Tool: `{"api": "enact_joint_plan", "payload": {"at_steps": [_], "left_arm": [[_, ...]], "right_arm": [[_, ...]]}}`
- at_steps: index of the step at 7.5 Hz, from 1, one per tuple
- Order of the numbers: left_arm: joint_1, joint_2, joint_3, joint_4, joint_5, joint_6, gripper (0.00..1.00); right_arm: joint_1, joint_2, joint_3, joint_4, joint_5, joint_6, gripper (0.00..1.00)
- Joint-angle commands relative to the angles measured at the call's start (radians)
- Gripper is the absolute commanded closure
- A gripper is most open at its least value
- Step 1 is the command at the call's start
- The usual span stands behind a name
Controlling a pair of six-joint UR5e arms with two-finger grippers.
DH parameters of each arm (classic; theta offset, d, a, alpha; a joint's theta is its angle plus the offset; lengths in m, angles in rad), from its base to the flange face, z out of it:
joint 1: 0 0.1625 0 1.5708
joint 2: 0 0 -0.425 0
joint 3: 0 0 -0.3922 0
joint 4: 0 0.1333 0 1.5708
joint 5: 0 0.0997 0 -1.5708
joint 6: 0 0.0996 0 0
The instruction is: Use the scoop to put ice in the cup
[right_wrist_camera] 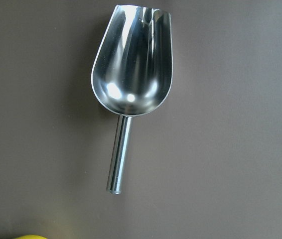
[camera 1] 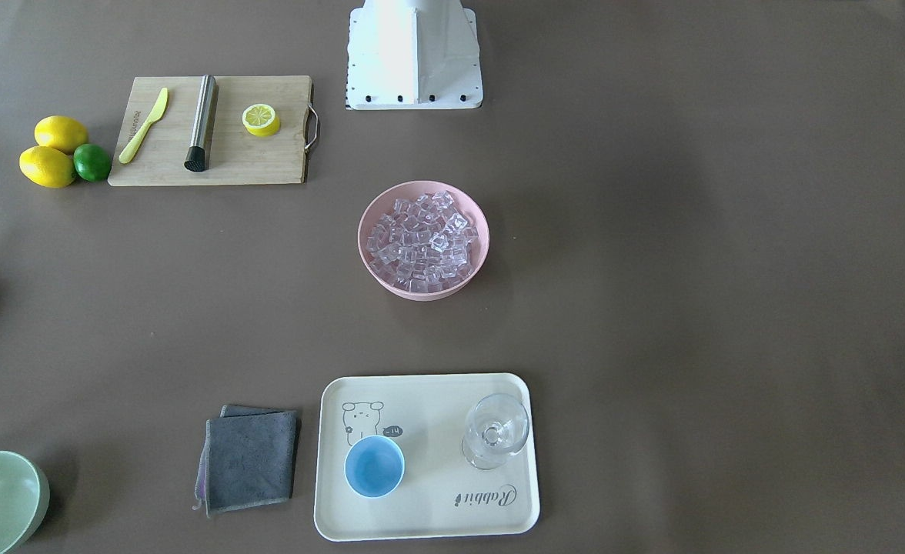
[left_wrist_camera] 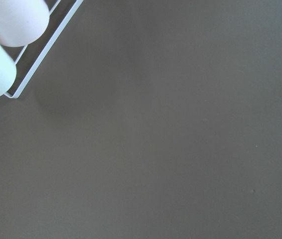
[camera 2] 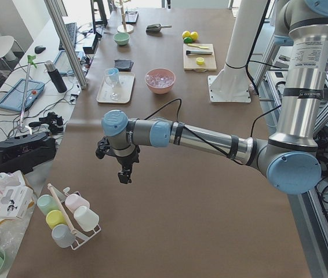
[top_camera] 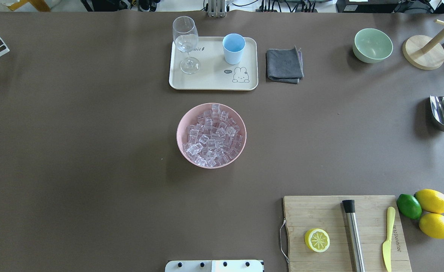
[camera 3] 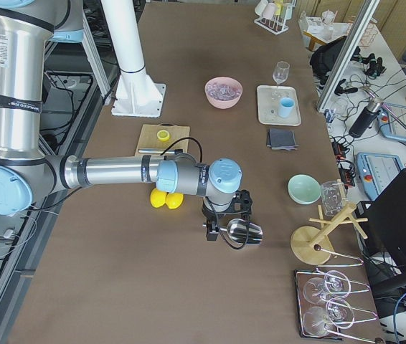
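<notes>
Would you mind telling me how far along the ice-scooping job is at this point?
Nothing looks done: the cup is empty on the tray, and the ice sits in the pink bowl. The right claw hangs above the scoop, which lies on the table. Left: grasp, scoop, pour.

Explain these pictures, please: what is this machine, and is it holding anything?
It is a robot with two jointed arms, each ending in a two-finger gripper. Two pictures look down on the table, two look along it from its ends, two come from wrist cameras. On the table: a pink bowl of ice, a tray with the blue cup and a stemmed glass, a cutting board. The scoop lies free below the right gripper; the left gripper hangs over bare table. Nothing appears held.
</notes>
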Motion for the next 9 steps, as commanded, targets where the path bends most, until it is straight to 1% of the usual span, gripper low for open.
{"api": "enact_joint_plan", "payload": {"at_steps": [1, 2, 3, 4, 5, 6, 7, 8, 9], "left_arm": [[0.052, 0.000, -0.074, 0.002, 0.000, 0.000, 0.01], [0.052, 0.000, -0.078, 0.002, 0.000, 0.000, 0.01], [0.052, 0.000, -0.078, 0.002, 0.000, -0.002, 0.01], [0.078, 0.000, -0.101, 0.002, -0.001, -0.002, 0.01], [0.118, 0.000, -0.126, 0.002, -0.001, -0.002, 0.01], [0.156, 0.000, -0.146, 0.004, 0.000, -0.003, 0.01], [0.158, -0.002, -0.160, 0.002, 0.000, -0.005, 0.01], [0.170, -0.005, -0.167, 0.001, -0.001, -0.006, 0.01], [0.228, -0.006, -0.198, 0.001, 0.000, -0.008, 0.01]], "right_arm": [[0.002, -0.005, -0.001, 0.000, -0.003, 0.000, 0.00], [0.002, -0.005, 0.004, 0.001, -0.002, 0.023, 0.00], [0.002, -0.006, 0.002, 0.035, -0.020, 0.081, 0.00], [0.000, -0.046, 0.001, 0.154, -0.029, 0.182, 0.00], [-0.006, -0.086, -0.016, 0.337, -0.029, 0.324, 0.00], [-0.049, -0.086, -0.041, 0.430, -0.037, 0.469, 0.00], [-0.096, -0.086, -0.041, 0.471, -0.075, 0.535, 0.00], [-0.132, -0.086, -0.039, 0.516, -0.077, 0.599, 0.00], [-0.162, -0.095, -0.045, 0.573, -0.080, 0.664, 0.00]]}}
